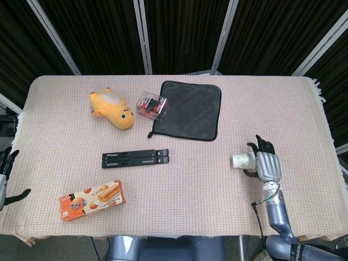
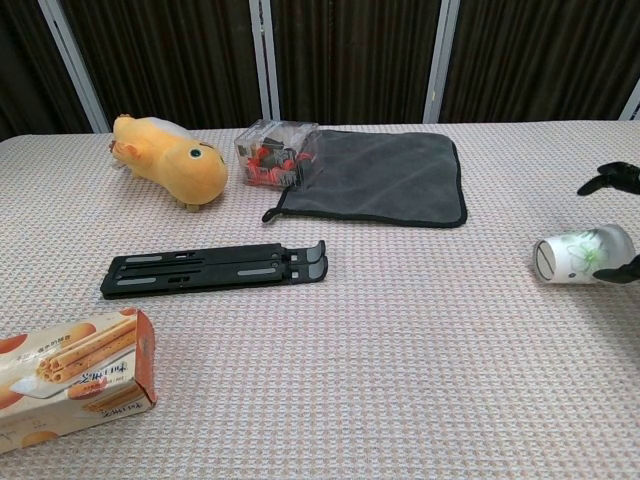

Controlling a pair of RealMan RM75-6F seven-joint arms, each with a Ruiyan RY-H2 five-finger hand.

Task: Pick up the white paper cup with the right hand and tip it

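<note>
The cup point(image 1: 240, 160) lies on its side at about 4 o'clock on the counter point(image 1: 179, 206), base turned toward 9. The right hand point(image 1: 266, 166) is open at its mouth end, fingers spread apart; whether they touch it cannot be told. If the fingers nudge it, the cup may roll off across the cloth, or a tight squeeze could crush the thin paper. The left hand point(image 1: 5, 174) hangs spread and empty past the 8 o'clock edge.

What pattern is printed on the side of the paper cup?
A green leaf-like print on the white paper cup, clearest in the chest view.
</note>
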